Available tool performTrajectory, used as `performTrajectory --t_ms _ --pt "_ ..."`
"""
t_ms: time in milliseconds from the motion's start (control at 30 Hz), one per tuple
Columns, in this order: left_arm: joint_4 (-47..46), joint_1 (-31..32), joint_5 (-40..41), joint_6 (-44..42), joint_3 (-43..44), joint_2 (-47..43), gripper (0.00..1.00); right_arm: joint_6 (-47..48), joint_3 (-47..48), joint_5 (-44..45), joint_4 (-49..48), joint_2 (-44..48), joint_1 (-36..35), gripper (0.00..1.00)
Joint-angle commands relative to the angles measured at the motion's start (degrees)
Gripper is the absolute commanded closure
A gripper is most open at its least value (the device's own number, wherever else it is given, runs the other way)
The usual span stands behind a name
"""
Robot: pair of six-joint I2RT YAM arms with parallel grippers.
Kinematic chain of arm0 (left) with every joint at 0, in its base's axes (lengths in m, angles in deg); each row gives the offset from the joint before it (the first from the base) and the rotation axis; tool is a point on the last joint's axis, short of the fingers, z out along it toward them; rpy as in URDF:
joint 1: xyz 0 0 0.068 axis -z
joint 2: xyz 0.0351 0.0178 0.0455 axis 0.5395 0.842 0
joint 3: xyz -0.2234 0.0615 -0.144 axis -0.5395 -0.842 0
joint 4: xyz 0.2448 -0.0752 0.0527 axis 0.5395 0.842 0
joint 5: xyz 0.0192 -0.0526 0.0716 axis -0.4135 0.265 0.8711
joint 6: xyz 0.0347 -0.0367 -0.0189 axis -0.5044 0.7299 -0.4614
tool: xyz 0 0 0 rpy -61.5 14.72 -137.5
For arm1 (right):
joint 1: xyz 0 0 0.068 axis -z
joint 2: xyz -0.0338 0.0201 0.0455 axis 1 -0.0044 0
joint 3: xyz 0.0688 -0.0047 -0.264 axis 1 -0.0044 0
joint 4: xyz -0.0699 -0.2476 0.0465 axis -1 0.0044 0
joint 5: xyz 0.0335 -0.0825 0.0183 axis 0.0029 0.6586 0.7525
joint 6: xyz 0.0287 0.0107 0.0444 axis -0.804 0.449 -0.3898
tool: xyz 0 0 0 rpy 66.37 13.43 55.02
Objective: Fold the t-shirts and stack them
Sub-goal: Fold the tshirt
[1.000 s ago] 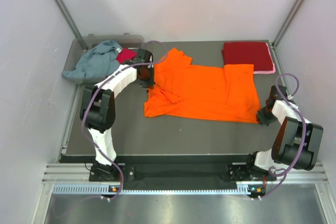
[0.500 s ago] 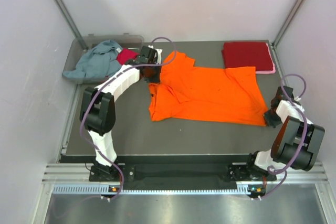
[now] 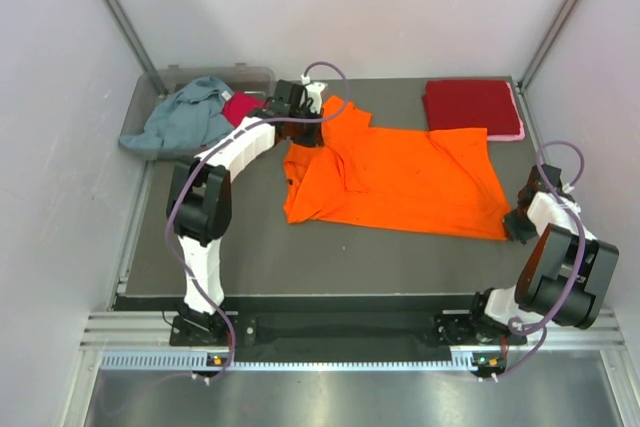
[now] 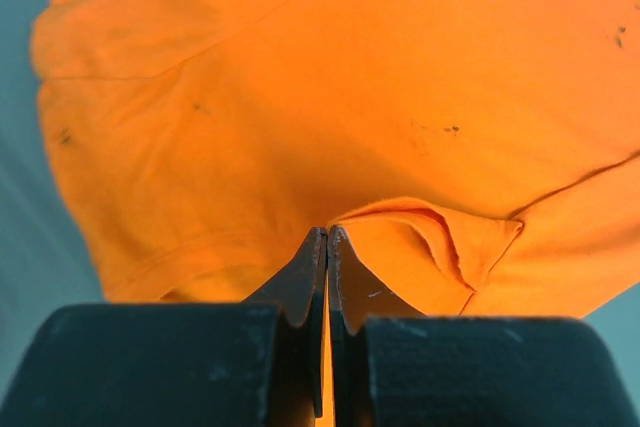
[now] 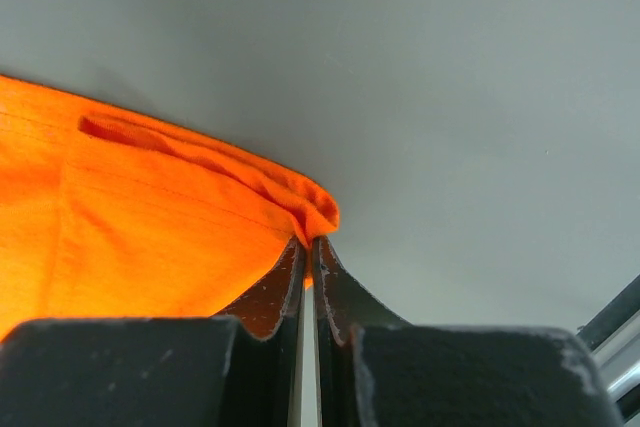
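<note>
- While the orange t-shirt (image 3: 400, 182) is lying spread sideways across the middle of the dark table (image 3: 240, 247), both arms are gripping it at opposite ends.
- The left gripper (image 3: 300, 135) is pinching the shirt's far-left edge; in the left wrist view its jaws are pressing together, with a thin strip of orange cloth showing between them (image 4: 327, 239).
- Just past those tips, a small flap of the cloth is folding back on itself, and the rest of the shirt is fanning out beyond it.
- The right gripper (image 3: 515, 225) is clamping the shirt's near-right corner close to the right edge of the table; in the right wrist view the jaws are meeting on a bunched bit of hem (image 5: 306, 243).
- The dark red t-shirt (image 3: 470, 104) is sitting folded at the far-right corner, lying on top of a pink t-shirt (image 3: 520, 125) whose edge is peeking out along the right side.
- The grey-blue t-shirt (image 3: 185, 117) is draping crumpled over the clear bin (image 3: 205, 74) at the far left, and the magenta t-shirt (image 3: 240, 107) is lying just beside it, near the left arm's wrist.
</note>
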Motion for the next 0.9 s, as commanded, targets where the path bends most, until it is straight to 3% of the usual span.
performTrajectory --t_ms 0,733,867 --pt "-3.5 -0.2 -4.7 -2.6 3.4 2.3 1.00 1.1 -0.1 0.7 0.4 2.1 1.3 1.00" --pt "-7.6 1.7 -12.8 -3.2 10.3 11.1 1.00 2.9 -0.5 1.3 3.5 9.3 3.0 1.00" --pt "-7.2 2.0 -13.3 -3.7 12.3 12.3 0.93 3.0 -0.8 2.5 4.0 11.2 3.1 1.00"
